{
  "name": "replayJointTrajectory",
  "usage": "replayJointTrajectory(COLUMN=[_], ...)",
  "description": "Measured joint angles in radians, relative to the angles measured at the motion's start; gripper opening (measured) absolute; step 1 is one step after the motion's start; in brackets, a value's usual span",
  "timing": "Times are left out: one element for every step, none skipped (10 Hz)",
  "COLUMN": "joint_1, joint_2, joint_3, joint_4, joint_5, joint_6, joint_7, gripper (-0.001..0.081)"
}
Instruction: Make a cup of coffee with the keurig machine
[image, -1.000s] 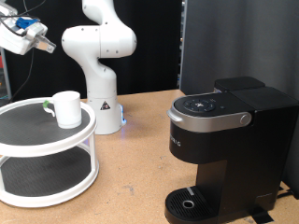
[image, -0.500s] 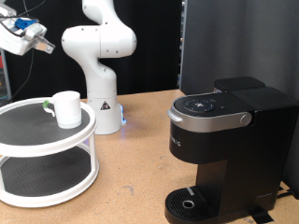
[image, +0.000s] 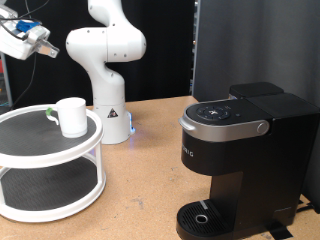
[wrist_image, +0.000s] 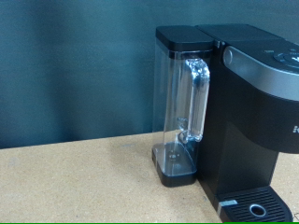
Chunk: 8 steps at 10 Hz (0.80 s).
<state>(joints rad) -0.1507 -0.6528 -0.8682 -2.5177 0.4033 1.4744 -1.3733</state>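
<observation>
Your wooden table (image: 150, 170) carries everything here, backed by a dark curtain (image: 250, 45). At the exterior view's right stands the keurig machine (image: 240, 160), a boxy black brewer with its silver-rimmed lid (image: 225, 118) shut and its round drip tray (image: 205, 217) at the base; your wrist view shows the same machine side-on, with its clear water reservoir (wrist_image: 182, 107) attached at the back. The white robot arm base (image: 105, 70) rises behind, near the middle. At the exterior view's left sits a white two-tier round stand (image: 50, 165), and the cup (image: 72, 116), a small white mug, stands upright on its top tier, well apart from the machine. Your end effector (image: 42, 45) hangs high at the exterior view's top left, above the stand, touching nothing; you cannot tell how far its fingers are parted.
</observation>
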Motion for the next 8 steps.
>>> replayJointTrajectory(joint_1=[0.000, 0.000, 0.000, 0.000, 0.000, 0.001, 0.001, 0.001], joint_2=[0.000, 0.000, 0.000, 0.001, 0.004, 0.010, 0.019, 0.028], joint_3=[0.000, 0.000, 0.000, -0.002, -0.007, -0.015, -0.022, -0.028], joint_4=[-0.008, -0.018, -0.029, -0.039, -0.048, -0.054, -0.057, -0.060], joint_5=[0.000, 0.000, 0.000, 0.000, 0.000, 0.000, -0.003, -0.011], joint_6=[0.012, 0.029, 0.047, 0.065, 0.074, 0.078, 0.082, 0.089], joint_7=[0.000, -0.002, -0.005, -0.015, -0.028, -0.046, -0.069, -0.093], gripper=[0.0002, 0.0002, 0.0002, 0.0002, 0.0002, 0.0002, 0.0002, 0.0002])
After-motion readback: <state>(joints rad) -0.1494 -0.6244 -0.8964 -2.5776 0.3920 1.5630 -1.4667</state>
